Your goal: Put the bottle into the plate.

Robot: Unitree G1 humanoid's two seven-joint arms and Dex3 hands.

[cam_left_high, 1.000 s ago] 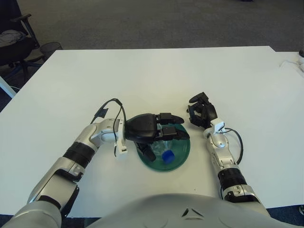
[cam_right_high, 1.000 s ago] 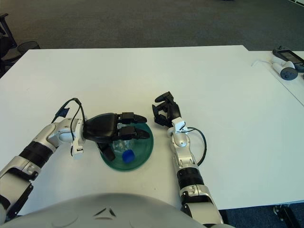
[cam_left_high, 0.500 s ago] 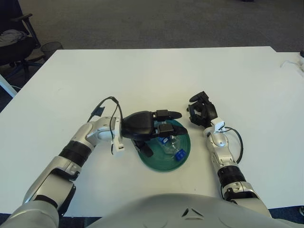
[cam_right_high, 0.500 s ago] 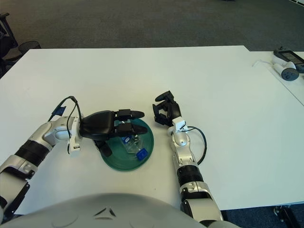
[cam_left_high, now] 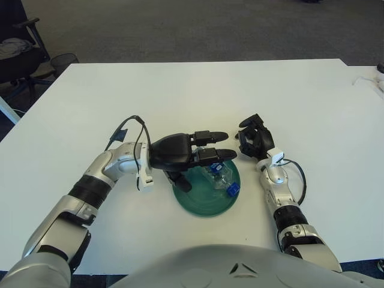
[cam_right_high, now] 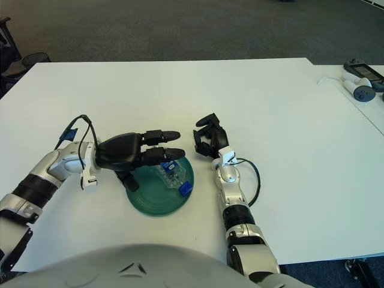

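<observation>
A clear plastic bottle with a blue cap lies on its side in the dark green plate, cap toward the right rim. My left hand hovers over the plate's left and back part, fingers stretched out flat, holding nothing and lifted off the bottle. My right hand shows just right of the plate, on the white table, fingers curled and empty. In the right eye view the bottle lies under the left hand's fingertips.
The white table stretches wide behind and to both sides. A black office chair stands off the far left corner. Small devices with a white cable lie at the far right.
My left hand has let go of the bottle and drawn back up and to the left with fingers straightened. The bottle has rolled right in the plate, its cap now near the right rim.
</observation>
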